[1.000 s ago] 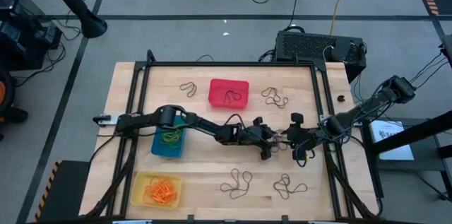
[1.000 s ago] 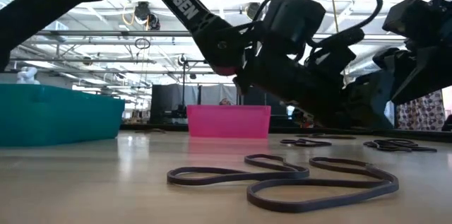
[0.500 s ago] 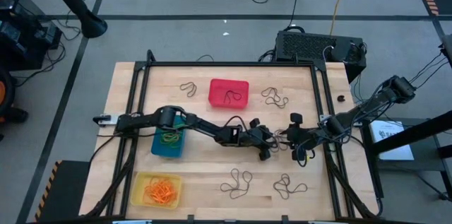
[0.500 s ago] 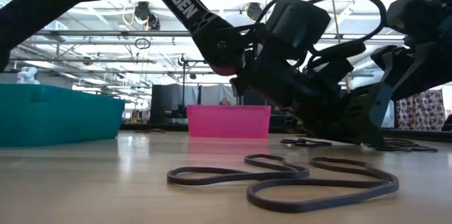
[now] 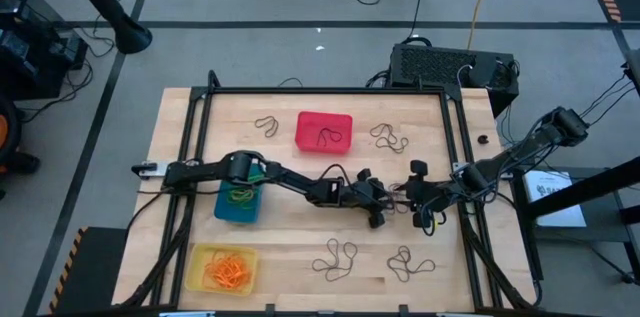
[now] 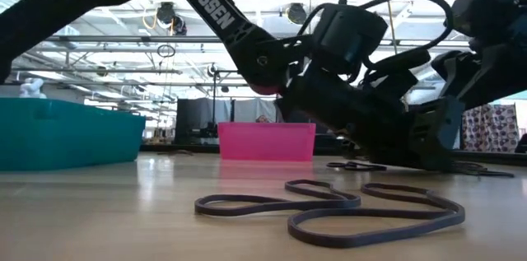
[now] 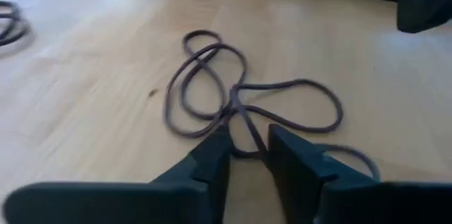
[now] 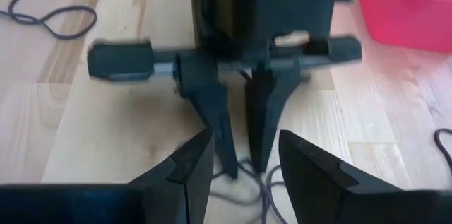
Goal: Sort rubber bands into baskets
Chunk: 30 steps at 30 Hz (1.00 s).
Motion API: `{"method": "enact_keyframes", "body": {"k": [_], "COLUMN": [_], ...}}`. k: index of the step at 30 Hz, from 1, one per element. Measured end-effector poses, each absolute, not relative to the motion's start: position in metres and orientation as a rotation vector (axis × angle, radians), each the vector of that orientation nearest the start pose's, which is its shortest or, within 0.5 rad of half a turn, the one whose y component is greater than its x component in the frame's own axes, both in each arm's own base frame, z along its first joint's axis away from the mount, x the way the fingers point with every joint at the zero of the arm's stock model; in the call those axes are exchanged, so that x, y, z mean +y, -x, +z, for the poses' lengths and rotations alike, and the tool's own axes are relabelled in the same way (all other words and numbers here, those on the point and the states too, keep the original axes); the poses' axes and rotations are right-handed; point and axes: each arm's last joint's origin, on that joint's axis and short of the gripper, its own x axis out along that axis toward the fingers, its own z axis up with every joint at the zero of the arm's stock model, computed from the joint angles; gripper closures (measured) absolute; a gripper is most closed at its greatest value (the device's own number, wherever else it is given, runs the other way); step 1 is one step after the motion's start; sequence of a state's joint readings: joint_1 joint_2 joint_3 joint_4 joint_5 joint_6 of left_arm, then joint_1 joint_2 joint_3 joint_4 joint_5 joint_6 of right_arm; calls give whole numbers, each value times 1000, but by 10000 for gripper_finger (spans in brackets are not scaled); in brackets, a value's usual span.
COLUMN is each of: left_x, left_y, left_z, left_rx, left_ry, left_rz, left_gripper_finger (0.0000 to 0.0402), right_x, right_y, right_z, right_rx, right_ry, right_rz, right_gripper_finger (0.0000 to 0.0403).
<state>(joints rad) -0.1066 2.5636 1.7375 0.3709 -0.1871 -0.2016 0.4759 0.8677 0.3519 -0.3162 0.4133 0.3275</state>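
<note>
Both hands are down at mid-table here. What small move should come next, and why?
Probably close the left hand on the dark rubber band: one strand lies on the table between its slightly parted fingers. The right hand faces it, open and holding nothing.

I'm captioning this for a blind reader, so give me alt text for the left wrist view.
The left claw, its two dark fingers close together with a narrow gap, sits low over a tangle of thin dark purple-brown rubber bands on the pale wooden table, where the loops cross.
</note>
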Motion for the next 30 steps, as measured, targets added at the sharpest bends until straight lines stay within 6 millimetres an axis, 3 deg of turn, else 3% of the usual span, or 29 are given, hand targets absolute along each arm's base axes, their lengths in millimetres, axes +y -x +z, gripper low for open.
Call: {"method": "enact_keyframes", "body": {"k": [7, 11, 16, 25, 30], "left_x": [-58, -64, -71, -76, -62], "left_y": [-539, -535, -518, -476, -443], "left_z": [65, 81, 125, 213, 260], "left_rx": [444, 489, 649, 762, 832], "left_ry": [84, 7, -119, -351, -434], "left_rz": [81, 45, 66, 309, 495], "left_gripper_finger": [387, 392, 397, 399, 400], "right_x": [61, 62, 62, 62, 63], "right_y": [-144, -143, -143, -144, -146], "right_z": [167, 166, 166, 167, 170], "right_rx": [748, 756, 757, 749, 711], "right_ry": [40, 33, 36, 48, 73], "right_rz": [-61, -42, -41, -38, -16], "right_gripper_finger": [250, 250, 250, 250, 250]}}
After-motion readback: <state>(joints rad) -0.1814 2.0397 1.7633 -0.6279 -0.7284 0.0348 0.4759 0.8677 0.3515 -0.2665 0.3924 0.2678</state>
